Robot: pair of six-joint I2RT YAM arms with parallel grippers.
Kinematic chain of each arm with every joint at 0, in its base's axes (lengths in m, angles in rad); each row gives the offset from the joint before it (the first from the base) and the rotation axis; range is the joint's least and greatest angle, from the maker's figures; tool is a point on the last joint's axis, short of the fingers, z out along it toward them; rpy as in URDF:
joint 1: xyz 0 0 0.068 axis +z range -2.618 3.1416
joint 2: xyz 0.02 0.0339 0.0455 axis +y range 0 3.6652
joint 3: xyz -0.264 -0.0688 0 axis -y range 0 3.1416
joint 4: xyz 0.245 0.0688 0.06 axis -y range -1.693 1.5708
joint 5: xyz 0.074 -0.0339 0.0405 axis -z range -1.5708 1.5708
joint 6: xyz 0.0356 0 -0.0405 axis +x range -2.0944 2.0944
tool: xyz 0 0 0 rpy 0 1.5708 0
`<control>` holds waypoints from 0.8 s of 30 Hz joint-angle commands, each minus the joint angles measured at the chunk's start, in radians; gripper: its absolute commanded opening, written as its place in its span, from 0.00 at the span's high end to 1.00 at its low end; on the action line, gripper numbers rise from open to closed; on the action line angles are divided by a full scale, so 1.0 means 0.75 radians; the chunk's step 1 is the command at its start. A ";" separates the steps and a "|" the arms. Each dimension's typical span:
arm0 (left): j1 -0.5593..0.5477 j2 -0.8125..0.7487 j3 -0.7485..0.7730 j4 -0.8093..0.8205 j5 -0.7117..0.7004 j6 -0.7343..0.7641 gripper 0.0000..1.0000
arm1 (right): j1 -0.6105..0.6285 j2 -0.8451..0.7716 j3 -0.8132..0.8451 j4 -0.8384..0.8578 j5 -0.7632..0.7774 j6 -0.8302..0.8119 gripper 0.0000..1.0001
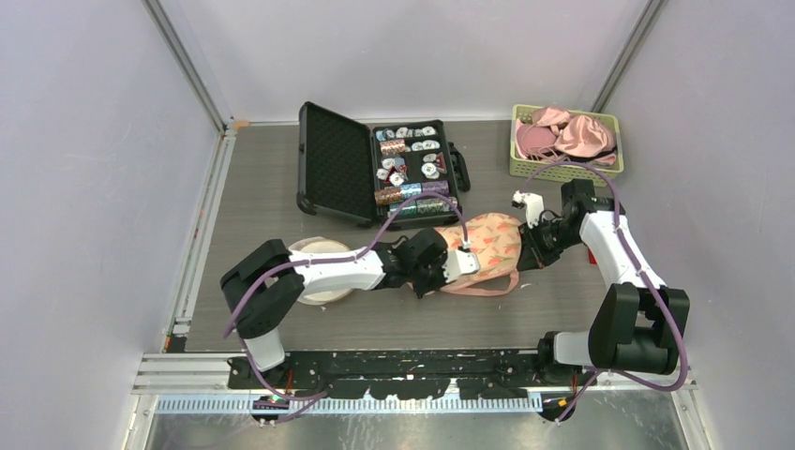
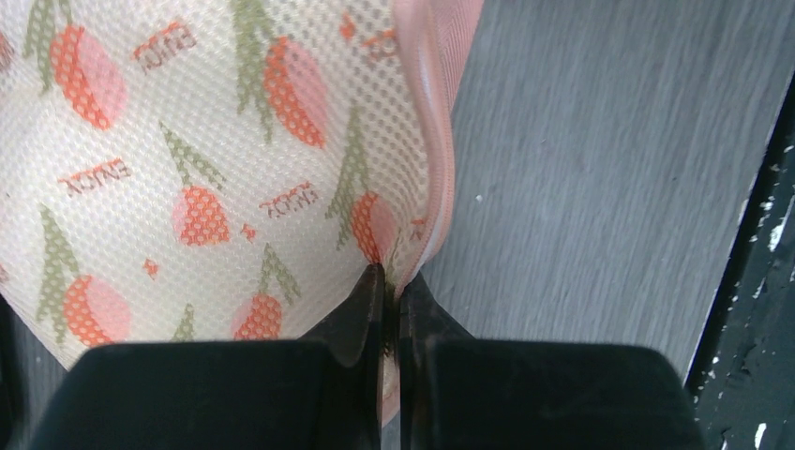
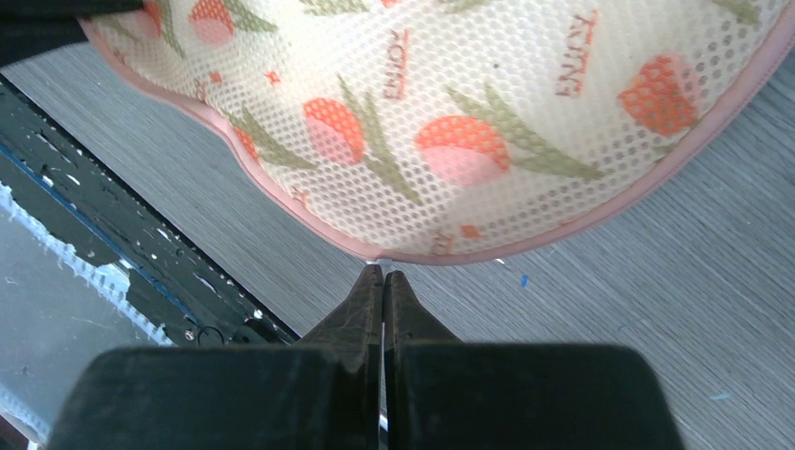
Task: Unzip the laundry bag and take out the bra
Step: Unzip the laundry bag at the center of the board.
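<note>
The laundry bag [image 1: 489,244] is a cream mesh pouch with an orange fruit print and pink trim. It is held up over the grey table between my two arms. My left gripper [image 1: 468,249] [image 2: 392,277] is shut on the bag's [image 2: 206,141] mesh edge, right beside the pink zipper [image 2: 441,187]. My right gripper [image 1: 526,253] [image 3: 383,274] is shut at the bag's [image 3: 487,103] pink rim, with a small pale zipper pull [image 3: 378,261] pinched at its tips. The zipper looks closed. The bra is hidden.
An open black case [image 1: 333,159] with chips stands behind the bag. A green basket [image 1: 518,167] of pink garments sits at the back right. A white bowl [image 1: 317,249] lies under my left arm. The table's black front rail [image 1: 422,361] runs close by.
</note>
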 commanded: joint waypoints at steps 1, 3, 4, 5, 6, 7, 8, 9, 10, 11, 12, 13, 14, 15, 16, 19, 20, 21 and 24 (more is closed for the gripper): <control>0.091 -0.088 -0.063 -0.160 -0.011 -0.016 1.00 | 0.024 0.002 0.056 0.012 -0.037 -0.005 0.99; 0.098 -0.126 -0.087 -0.143 0.007 0.052 1.00 | 0.049 0.003 0.054 0.020 -0.054 0.020 0.99; 0.098 -0.147 -0.090 -0.136 0.029 0.088 1.00 | 0.062 0.002 0.053 0.025 -0.059 0.036 0.99; 0.099 -0.168 -0.087 -0.133 0.056 0.112 0.95 | 0.075 -0.002 0.050 0.028 -0.063 0.046 0.99; 0.098 -0.183 -0.080 -0.122 0.073 0.120 0.86 | 0.089 -0.007 0.048 0.032 -0.064 0.056 0.99; 0.097 -0.201 -0.070 -0.110 0.089 0.118 0.75 | 0.102 -0.011 0.046 0.036 -0.065 0.065 0.99; 0.094 -0.212 -0.060 -0.095 0.105 0.108 0.68 | 0.116 -0.015 0.045 0.037 -0.065 0.070 1.00; 0.085 -0.223 -0.051 -0.075 0.109 0.104 0.61 | 0.130 -0.018 0.045 0.037 -0.066 0.073 0.99; 0.072 -0.231 -0.046 -0.048 0.103 0.103 0.56 | 0.142 -0.023 0.046 0.038 -0.066 0.078 0.99; 0.059 -0.236 -0.043 -0.015 0.094 0.108 0.52 | 0.154 -0.026 0.044 0.038 -0.066 0.084 0.99; 0.040 -0.241 -0.040 0.017 0.081 0.112 0.48 | 0.164 -0.031 0.043 0.037 -0.067 0.089 0.99; 0.018 -0.241 -0.036 0.053 0.067 0.117 0.47 | 0.169 -0.036 0.042 0.035 -0.067 0.093 0.99; 0.007 -0.241 -0.032 0.090 0.055 0.120 0.46 | 0.170 -0.040 0.041 0.032 -0.069 0.096 0.99; -0.006 -0.234 -0.024 0.126 0.047 0.121 0.46 | 0.170 -0.047 0.039 0.030 -0.070 0.099 0.99; -0.022 -0.225 -0.017 0.165 0.040 0.118 0.45 | 0.208 -0.053 0.039 0.029 -0.071 0.102 0.99; -0.059 -0.161 0.038 0.223 0.028 0.116 0.43 | 0.238 -0.070 0.034 0.026 -0.073 0.107 0.99; -0.071 -0.135 0.058 0.257 0.021 0.113 0.42 | 0.248 -0.076 0.033 0.026 -0.074 0.107 0.99; -0.084 -0.109 0.078 0.280 0.004 0.114 0.42 | 0.256 -0.081 0.031 0.028 -0.074 0.109 0.99; -0.109 -0.034 0.133 0.326 -0.038 0.115 0.43 | 0.276 -0.092 0.033 0.027 -0.083 0.122 0.99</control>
